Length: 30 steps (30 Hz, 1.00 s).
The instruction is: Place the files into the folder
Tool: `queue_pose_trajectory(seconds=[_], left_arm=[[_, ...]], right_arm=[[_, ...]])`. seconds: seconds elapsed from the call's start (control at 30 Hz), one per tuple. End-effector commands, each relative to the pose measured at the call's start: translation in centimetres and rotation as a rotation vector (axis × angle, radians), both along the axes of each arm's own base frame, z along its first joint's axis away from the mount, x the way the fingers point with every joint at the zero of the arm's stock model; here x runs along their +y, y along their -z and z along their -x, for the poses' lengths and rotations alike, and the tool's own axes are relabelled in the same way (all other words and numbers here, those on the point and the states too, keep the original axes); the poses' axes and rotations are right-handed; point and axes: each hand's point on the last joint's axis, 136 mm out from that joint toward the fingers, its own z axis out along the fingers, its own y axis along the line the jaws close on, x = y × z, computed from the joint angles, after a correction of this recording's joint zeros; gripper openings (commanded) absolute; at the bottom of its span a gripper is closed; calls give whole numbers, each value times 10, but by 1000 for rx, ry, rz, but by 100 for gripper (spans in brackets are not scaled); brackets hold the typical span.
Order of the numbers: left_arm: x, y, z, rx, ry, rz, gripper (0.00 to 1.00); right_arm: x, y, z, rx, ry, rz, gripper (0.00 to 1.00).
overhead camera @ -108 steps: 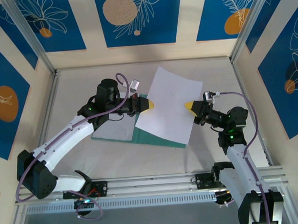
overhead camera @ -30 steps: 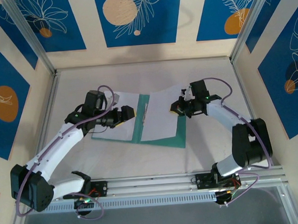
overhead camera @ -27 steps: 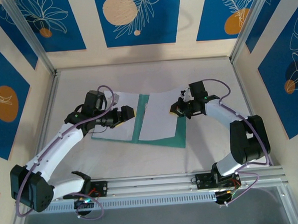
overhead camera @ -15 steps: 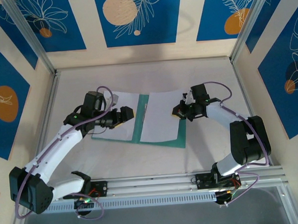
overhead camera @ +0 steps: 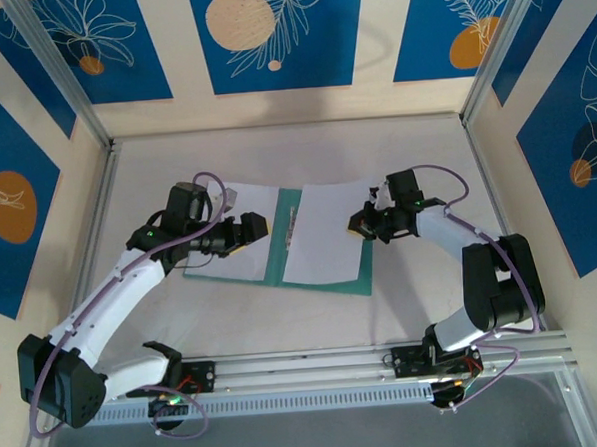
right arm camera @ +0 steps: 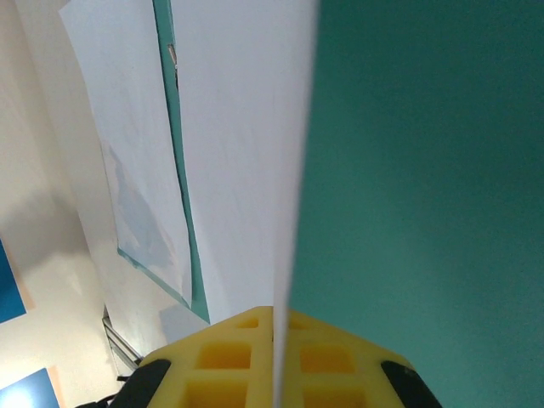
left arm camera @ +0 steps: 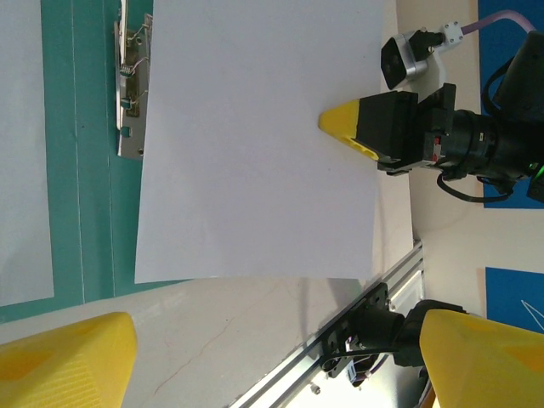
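Top external: folder [overhead camera: 327, 285] lies open and flat on the surface [overhead camera: 275, 155]. Under the left fingers [left arm camera: 76, 357] the left sheet [overhead camera: 252, 204] already rests on one leaf; those fingers stand wide apart, holding nothing. Between both pairs of fingers the right sheet [overhead camera: 319, 237] covers the other leaf, with the right fingers [right arm camera: 229, 365] pinched on its outer edge. Probably remaining: let go, square up, close the cover. Sheets are thin, matte white, floppy rectangles. Folder is smooth teal card, with a small metal clip [left arm camera: 132, 85] at the spine.
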Motion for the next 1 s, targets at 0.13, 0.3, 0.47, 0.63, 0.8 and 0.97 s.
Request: queue_pose_trajectory(seconds=[0.13, 0.3, 0.47, 0.63, 0.8, 0.97], left_arm=[[5, -7, 3, -20, 6, 4, 87], [4, -6, 1, -15, 8, 3, 87], [4, -7, 2, -17, 11, 3, 87], [5, -5, 3, -14, 12, -3, 87], [3, -9, 3, -17, 17, 11, 87], [5, -6, 3, -15, 18, -10, 87]], right_arm=[[-3, -3, 6, -25, -13, -10, 5], [-4, 1, 9, -20, -10, -15, 5], [-4, 5, 11, -16, -9, -19, 5], [-5, 9, 13, -7, -7, -18, 5], [-6, 10, 15, -4, -4, -21, 5], [-8, 12, 21, 0, -8, -13, 5]])
